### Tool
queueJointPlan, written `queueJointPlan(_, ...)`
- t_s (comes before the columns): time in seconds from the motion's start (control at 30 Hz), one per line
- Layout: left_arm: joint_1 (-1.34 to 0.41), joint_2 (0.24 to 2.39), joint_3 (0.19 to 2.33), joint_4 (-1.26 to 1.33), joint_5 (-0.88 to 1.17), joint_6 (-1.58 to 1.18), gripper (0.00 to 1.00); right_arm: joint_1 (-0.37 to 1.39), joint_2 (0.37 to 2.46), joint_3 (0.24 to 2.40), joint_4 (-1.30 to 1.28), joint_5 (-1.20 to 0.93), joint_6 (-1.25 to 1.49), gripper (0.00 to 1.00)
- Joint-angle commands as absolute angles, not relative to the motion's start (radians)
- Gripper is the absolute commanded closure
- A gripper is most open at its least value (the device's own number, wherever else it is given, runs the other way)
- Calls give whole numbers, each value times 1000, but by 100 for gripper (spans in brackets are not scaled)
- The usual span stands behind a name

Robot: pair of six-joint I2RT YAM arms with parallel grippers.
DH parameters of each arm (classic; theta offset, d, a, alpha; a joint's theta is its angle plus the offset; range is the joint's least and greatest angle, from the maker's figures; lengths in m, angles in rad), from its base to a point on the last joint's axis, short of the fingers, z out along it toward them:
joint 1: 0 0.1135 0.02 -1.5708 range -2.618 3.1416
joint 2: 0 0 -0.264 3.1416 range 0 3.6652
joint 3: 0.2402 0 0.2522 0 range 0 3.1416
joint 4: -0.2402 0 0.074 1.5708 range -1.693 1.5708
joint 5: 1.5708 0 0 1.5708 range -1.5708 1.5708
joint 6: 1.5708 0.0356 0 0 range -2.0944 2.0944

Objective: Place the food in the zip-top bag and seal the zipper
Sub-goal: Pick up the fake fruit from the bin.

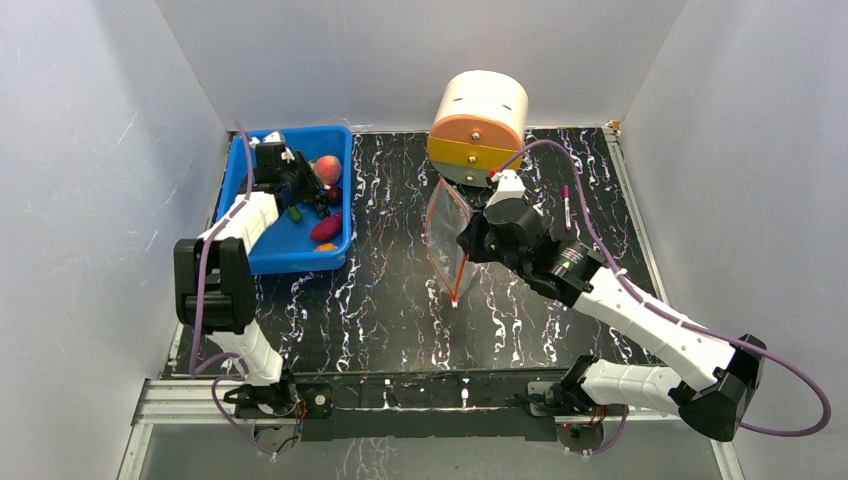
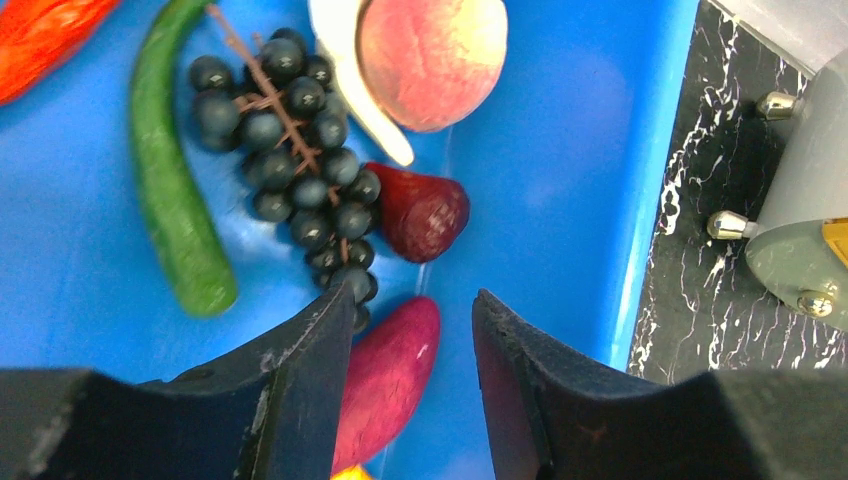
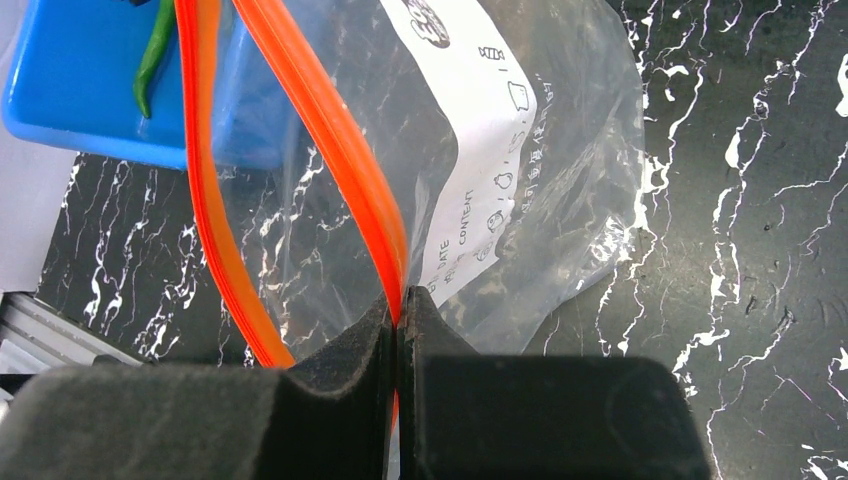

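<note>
The zip-top bag (image 1: 447, 232) is out over the middle of the bench (image 1: 380, 290), to the right of the blue bin (image 1: 290, 262) and apart from it. It is clear and crinkled, and its white label (image 3: 480, 150) faces my right wrist camera. The zipper (image 3: 330, 130), the orange-red strip along the mouth, is parted into two bands that bow away from each other, so the mouth gapes. My right claw (image 3: 398, 305) has its fingers pressed together on one of those bands and pinches the bag there. I cannot tell whether the bag's lower edge touches the bench. All the food I can see lies in the bin. A pink-red peach (image 2: 430, 55) sits at the far side with a pale curved piece (image 2: 350, 70) against it. A bunch of dark grapes (image 2: 290, 130) is in the middle, with a long green pepper (image 2: 175, 200) just left of the bunch and a red chili (image 2: 45, 30) in the corner of that view. A dark red piece (image 2: 425, 212) touches the grapes on the right. Nearer the camera lies a magenta piece (image 2: 390, 375), and a small orange piece (image 1: 326, 247) sits by the bin's near wall. My left claw (image 2: 412, 305) hangs above the food in the bin with its fingers spread. The magenta piece runs under the left finger and into the gap, clear of the right finger, and nothing is gripped. Behind the bag, at the back of the bench, stands a round cream and orange drum (image 1: 478, 125).
</note>
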State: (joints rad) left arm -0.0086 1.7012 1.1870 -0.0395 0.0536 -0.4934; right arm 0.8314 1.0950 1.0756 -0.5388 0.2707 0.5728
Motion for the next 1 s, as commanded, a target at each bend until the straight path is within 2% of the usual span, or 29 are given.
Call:
queueJointPlan(0.0, -7, 1791, 1272, 15, 193, -444, 50, 833, 1090, 1143, -529, 300, 558, 100)
queueJointPlan(0.47, -6, 1933, 1348, 5, 275, -410, 44, 833, 1094, 1160, -530, 338, 548, 100)
queueJointPlan(0.83, -6, 2010, 1405, 0, 275, -405, 45, 833, 1085, 1157, -542, 347, 547, 100)
queueJointPlan(0.97, -8, 2014, 1401, -5, 271, -417, 51, 833, 1083, 1158, -543, 343, 548, 100)
